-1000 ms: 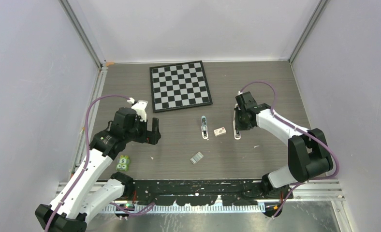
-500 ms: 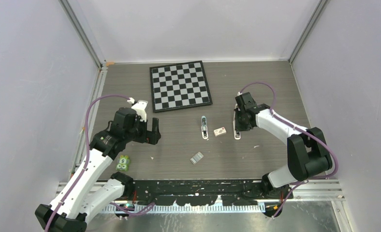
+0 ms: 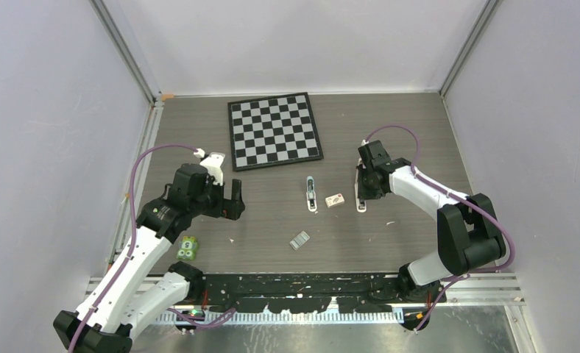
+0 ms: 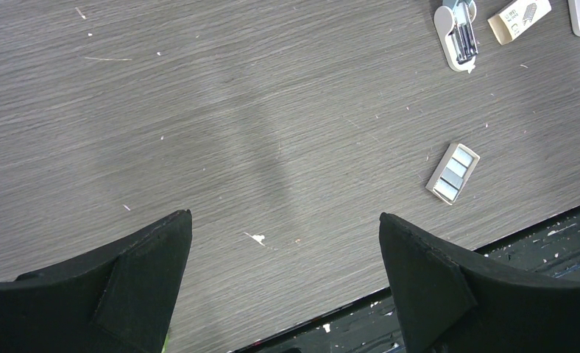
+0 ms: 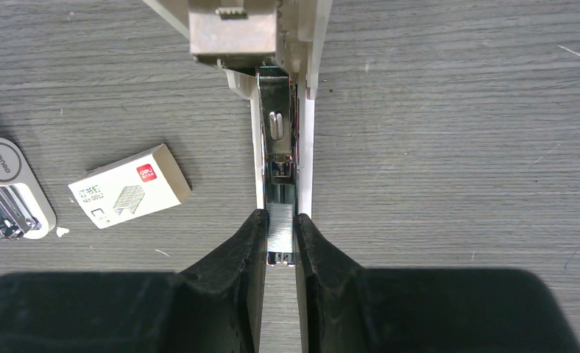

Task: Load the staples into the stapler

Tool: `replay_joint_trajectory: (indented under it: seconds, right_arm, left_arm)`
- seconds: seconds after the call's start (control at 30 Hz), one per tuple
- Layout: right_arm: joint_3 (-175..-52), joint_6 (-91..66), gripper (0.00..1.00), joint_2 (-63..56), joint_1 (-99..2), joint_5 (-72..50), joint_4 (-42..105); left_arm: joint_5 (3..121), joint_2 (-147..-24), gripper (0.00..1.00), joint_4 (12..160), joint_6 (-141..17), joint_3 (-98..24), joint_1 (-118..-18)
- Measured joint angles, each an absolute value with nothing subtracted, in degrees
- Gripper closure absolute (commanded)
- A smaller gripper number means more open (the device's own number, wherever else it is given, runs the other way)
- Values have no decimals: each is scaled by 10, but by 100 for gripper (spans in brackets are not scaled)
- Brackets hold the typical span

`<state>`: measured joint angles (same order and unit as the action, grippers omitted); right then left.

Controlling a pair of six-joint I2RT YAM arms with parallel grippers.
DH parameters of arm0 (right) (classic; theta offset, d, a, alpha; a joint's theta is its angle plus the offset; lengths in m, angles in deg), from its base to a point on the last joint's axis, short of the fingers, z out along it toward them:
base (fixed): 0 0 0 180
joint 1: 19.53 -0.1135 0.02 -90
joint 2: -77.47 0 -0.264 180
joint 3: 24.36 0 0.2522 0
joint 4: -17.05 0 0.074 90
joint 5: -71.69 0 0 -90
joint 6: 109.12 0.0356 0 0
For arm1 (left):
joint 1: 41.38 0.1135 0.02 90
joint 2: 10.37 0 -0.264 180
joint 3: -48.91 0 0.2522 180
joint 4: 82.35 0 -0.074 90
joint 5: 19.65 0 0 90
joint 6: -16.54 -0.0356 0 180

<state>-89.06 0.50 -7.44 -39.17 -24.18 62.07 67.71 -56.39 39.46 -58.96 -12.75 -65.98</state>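
- A dark wood-grain table [image 3: 412,125] stood inside a white-walled cell, with two robot arms mounted at its near edge.
- The right gripper [image 5: 280,215] was low over the right side of the table. Its jaws were closed on the staples [image 5: 280,243], a short silvery block pinched between the two black fingertips.
- The stapler [image 5: 275,140], a slim white bar, lay flat on the table with its metal inner channel exposed. It ran straight away from the right gripper.
- The staples sat in line with that channel at its near end, between the stapler's white side walls. Whether they rested fully in the channel could not be told.
- In the overhead view the stapler [image 3: 359,198] lay right of centre, directly under the right gripper [image 3: 361,190].
- Just left of the stapler lay a small cardboard staple box [image 3: 335,199]. Left of that lay a small blue-and-white object [image 3: 311,193].
- The left gripper [image 3: 232,200] hung above the left part of the table, well apart from the stapler. Its jaws were spread wide and held nothing.
- The left wrist view showed bare table between the left gripper's black fingers [image 4: 147,254].
- A small tray of grey segments [image 3: 299,240] lay nearer the front edge.
- A green toy block [image 3: 188,248] lay at the front left.
- A chessboard [image 3: 274,131] lay at the back.
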Motion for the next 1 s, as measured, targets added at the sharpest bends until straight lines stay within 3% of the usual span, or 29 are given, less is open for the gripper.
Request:
replay_joint_trajectory:
  seconds: [1.0]
  right_arm:
    - [-890,5,72,-74,-392,-242,621]
  left_arm:
    - [677,-565,0,394,-589,-127,-660]
